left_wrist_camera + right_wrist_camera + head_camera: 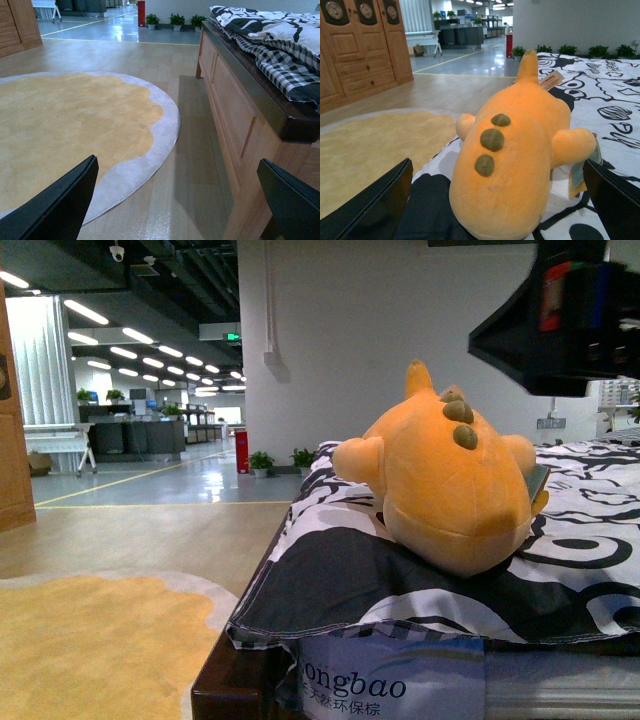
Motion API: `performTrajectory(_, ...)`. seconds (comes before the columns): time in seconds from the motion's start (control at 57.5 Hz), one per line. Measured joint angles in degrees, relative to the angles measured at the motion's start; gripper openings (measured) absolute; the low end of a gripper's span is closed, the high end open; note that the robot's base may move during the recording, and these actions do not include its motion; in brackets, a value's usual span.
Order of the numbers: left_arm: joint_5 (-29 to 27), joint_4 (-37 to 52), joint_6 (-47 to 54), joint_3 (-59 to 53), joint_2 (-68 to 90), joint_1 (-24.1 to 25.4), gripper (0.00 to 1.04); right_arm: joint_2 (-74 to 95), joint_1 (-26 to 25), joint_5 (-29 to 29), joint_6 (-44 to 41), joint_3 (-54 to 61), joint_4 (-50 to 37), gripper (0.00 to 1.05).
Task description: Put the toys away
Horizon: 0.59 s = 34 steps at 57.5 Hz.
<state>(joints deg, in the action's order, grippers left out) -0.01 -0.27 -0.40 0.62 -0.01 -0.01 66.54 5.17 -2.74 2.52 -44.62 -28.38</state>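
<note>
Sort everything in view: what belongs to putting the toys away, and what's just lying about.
For the job:
orange plush toy
right gripper, open, facing the toy

Just lying about:
black-and-white bedding under the toy
wooden bed frame
yellow rug
wooden wardrobe
potted plants
</note>
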Motion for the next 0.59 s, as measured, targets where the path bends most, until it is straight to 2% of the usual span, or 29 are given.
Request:
performTrajectory(0.296, 0.0, 0.0, 0.02, 0.0, 0.0, 0.0, 0.99, 16.35, 4.7, 11.72, -2.62, -15.54, 6.43, 1.04)
performTrajectory(0.592, 0.0, 0.0, 0.02, 0.0, 0.0, 0.0, 0.99, 26.18, 4.48, 19.8, -3.87, -23.96, 11.56, 1.04)
